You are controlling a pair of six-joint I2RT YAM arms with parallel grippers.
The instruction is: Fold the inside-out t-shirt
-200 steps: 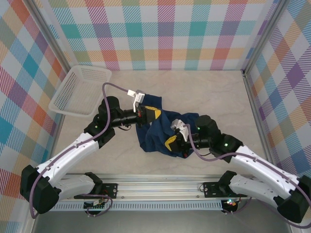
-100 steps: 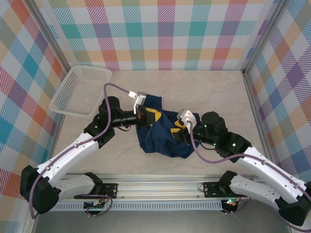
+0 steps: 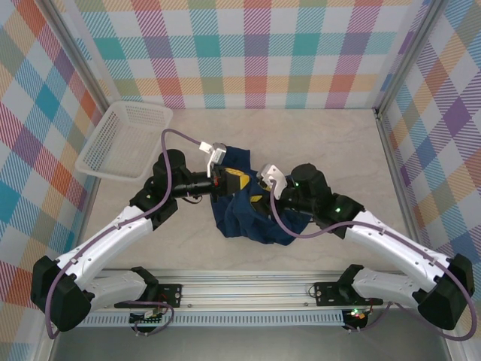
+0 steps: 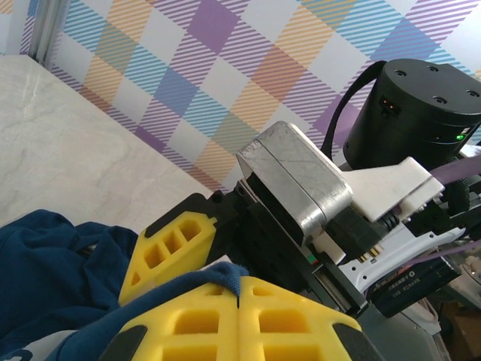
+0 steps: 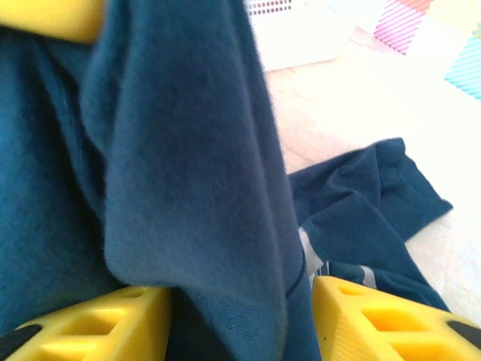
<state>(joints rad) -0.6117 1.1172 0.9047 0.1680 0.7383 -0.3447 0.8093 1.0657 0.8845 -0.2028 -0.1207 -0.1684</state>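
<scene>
**A:** How are the arms posing?

**B:** The left arm is stretching in from the near left corner with its forearm lying low, and the left end effector [image 3: 230,180] is pointing across at the right one. Its yellow fingers [image 4: 188,323] are pressing together, pinching a fold of the inside-out t-shirt [image 3: 239,219].

**A:** And the right arm?

**B:** It is bending in from the near right corner. The right end effector [image 3: 258,199] is facing the left one, just beside it. Its jaws are standing spread, with a drape of navy cloth hanging down between them.

**A:** How is the shirt looking?

**B:** It is lying crumpled in a dark navy heap on the desk [image 3: 323,143], under both end effectors and spilling nearer than them. One fold is rising up to the left end effector's pinch. A pale strip is showing low in the cloth just beyond the right end effector.

**A:** Anything else nearby?

**B:** A white basket [image 3: 124,139] is sitting well apart, beyond and left of the left end effector
</scene>
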